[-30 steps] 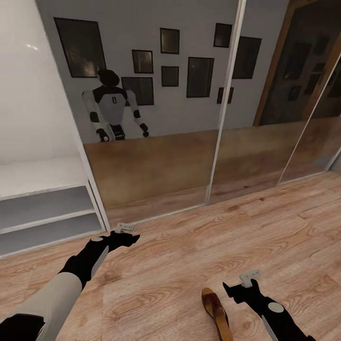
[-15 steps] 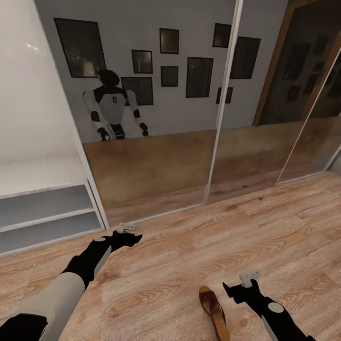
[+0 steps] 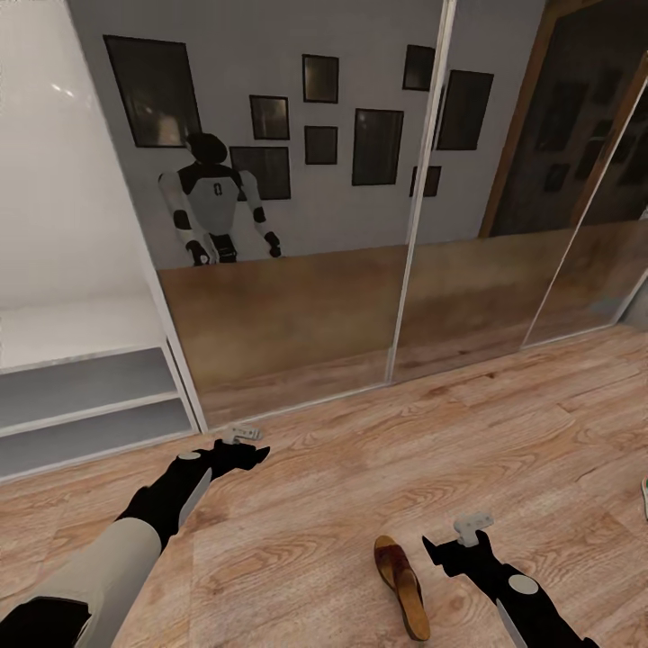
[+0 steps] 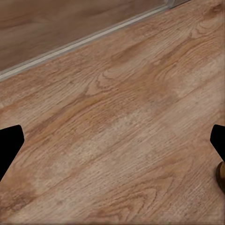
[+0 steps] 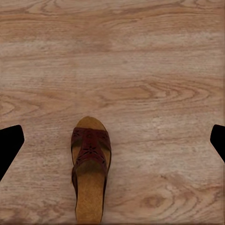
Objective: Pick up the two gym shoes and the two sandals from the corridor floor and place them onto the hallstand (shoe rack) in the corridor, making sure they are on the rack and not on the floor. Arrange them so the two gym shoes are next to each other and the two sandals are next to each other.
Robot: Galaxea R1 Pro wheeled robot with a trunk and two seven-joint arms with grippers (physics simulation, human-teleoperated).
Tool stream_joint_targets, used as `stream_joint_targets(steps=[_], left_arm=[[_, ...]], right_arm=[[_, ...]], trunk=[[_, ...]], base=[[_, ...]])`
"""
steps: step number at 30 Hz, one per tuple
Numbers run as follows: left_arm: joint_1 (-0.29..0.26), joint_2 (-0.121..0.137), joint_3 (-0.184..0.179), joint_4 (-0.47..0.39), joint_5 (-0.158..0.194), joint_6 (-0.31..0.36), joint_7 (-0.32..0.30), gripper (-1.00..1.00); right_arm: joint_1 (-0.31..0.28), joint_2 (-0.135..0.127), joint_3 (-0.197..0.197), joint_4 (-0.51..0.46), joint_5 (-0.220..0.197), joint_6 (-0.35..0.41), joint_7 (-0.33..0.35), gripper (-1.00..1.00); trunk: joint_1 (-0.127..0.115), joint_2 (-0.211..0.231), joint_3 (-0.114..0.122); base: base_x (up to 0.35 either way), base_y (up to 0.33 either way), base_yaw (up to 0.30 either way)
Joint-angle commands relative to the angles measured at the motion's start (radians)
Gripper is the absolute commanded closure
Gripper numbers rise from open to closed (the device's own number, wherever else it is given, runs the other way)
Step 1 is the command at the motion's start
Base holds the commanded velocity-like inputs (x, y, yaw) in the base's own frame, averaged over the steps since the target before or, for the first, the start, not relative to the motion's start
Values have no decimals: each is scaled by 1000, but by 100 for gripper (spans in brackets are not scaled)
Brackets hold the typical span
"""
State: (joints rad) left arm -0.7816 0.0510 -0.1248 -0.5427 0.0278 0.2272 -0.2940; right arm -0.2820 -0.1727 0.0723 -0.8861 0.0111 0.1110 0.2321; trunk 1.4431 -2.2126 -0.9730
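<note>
One dark brown sandal (image 3: pixel 402 585) with a tan footbed lies on the corridor floor (image 3: pixel 342 504), close to my right gripper (image 3: pixel 472 524). In the right wrist view the sandal (image 5: pixel 90 166) lies on the planks below the open right gripper (image 5: pixel 112 140), nearer one fingertip (image 5: pixel 9 143) and touching neither. My left gripper (image 3: pixel 243 435) hovers open over bare planks near the wardrobe's floor track. The left wrist view shows that gripper (image 4: pixel 112 143) open, with the sandal's tip (image 4: pixel 220 177) at the frame's edge. The pale-grey hallstand (image 3: pixel 85 418) stands at the far left. The gym shoes are out of view.
A mirrored sliding-door wardrobe (image 3: pixel 297 270) fills the wall ahead and reflects the robot and framed pictures. Its floor track (image 3: pixel 297 405) runs just beyond my left gripper. A white and green sliver (image 3: pixel 644 497) shows at the right edge; what it is cannot be told.
The camera has shifted, so the sandal now shows more fully and the white-green sliver has come into view. Both arms hold the same pose, grippers still open.
</note>
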Motion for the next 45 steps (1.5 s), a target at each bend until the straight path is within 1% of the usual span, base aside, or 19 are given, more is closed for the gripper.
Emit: stream_joint_targets(steps=[1,15,25,31,34,36,38,40,41,43,44,45], left_arm=[[0,1,-4,-2,3,6,-1,-100],[-3,0,-3,-3,4,7,-11,-100],[-3,1,-5,-2,4,7,-13,-100],[-7,0,-4,-3,4,8,-12,-100],[-12,-1,-3,-3,5,12,-12,-100],[-21,-6,-3,-7,6,17,-11,-100],[-45,-20,-3,-31,8,27,-10,-100],[-58,-30,-3,-48,7,38,-10,-100],[-68,-39,-3,-66,7,55,-10,-100],[-76,-51,-3,-86,7,78,-10,-100],[-81,-61,-4,-107,6,103,-10,-100],[-83,-66,-4,-117,6,115,-11,-100]], right_arm=[[0,-1,1,-2,1,6,1,-100],[0,-1,1,-2,2,7,1,-100],[0,0,0,-3,1,9,0,-100],[-2,1,0,-40,0,11,0,-100],[-13,0,-1,-55,1,20,0,-100],[-31,-2,-2,-62,1,43,0,-100],[-64,-3,-3,-64,1,91,0,-100],[-80,-3,-3,-64,1,114,0,-100],[-93,-3,-3,-65,1,132,1,-100],[-101,-4,-3,-64,1,143,1,-100],[-106,-4,-4,-64,1,151,1,-100],[-108,-4,-4,-63,1,153,1,-100]], trunk=[[0,0,-1],[0,0,-1],[38,-70,-42],[61,-112,-70],[73,-133,-84],[80,-147,-93],[88,-161,-102],[96,-175,-111],[99,-182,-116],[107,-196,-125],[111,-203,-130],[115,-210,-135]], base=[[-19,-9,0],[-2,-1,0],[0,0,63],[0,0,110],[0,0,113],[0,0,113],[0,0,113],[0,0,113],[0,0,113],[0,0,113],[0,0,113],[0,0,113]])
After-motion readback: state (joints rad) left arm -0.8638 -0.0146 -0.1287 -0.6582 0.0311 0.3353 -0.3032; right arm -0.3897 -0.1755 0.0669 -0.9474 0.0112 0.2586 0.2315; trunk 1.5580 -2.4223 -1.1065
